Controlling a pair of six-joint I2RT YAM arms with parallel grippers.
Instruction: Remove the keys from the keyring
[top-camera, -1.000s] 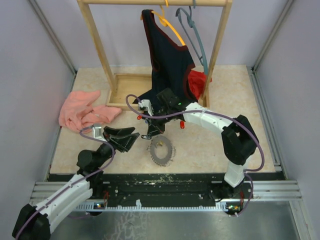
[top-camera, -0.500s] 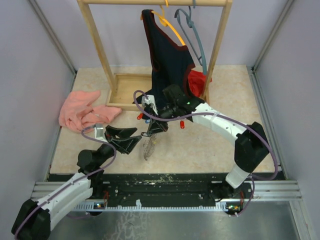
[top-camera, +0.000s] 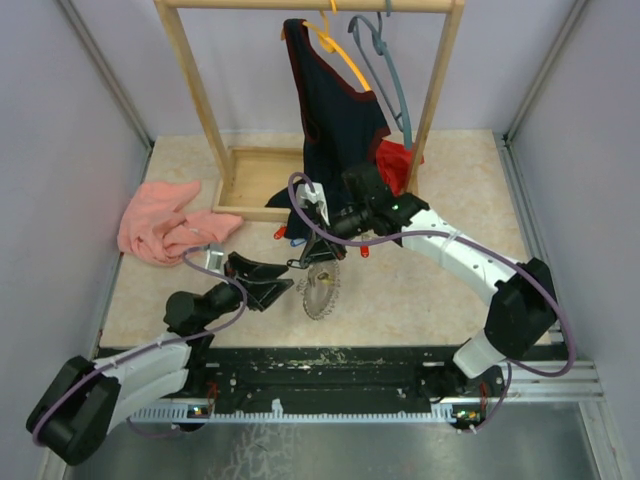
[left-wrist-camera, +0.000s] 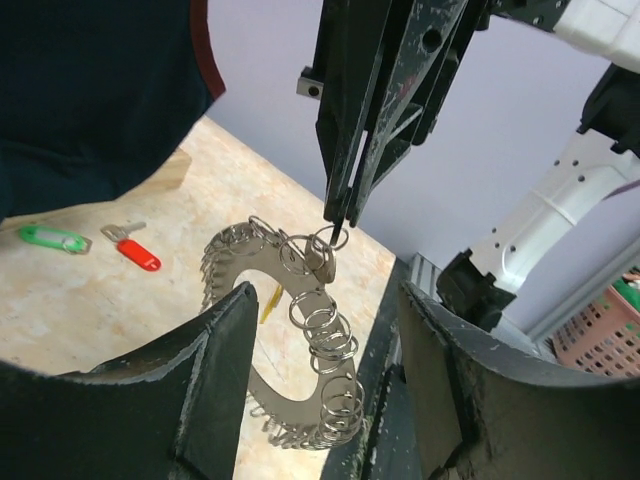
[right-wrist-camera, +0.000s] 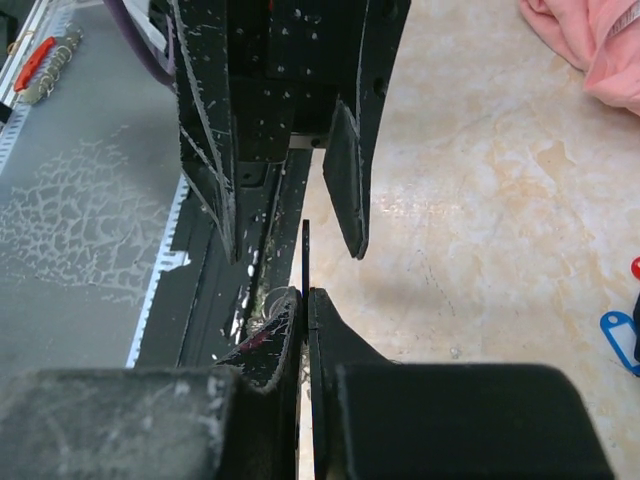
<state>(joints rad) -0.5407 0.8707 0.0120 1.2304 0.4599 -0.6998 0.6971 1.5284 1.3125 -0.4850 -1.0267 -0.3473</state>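
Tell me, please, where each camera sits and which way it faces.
Top external: high behind the robot, looking down on the table; left arm and right arm both show.
Left wrist: on the left arm, looking between its open left claw at the keyring held by the right claw.
Right wrist: on the right arm, looking past its shut claw at the left claw's fingers and the table.
Shared: top external and left wrist both show the keyring in the right claw.

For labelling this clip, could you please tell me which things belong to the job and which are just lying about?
Job: keyring, keys, right claw, left claw.
Lying about: pink cloth, dark garment, hangers, wooden rack.
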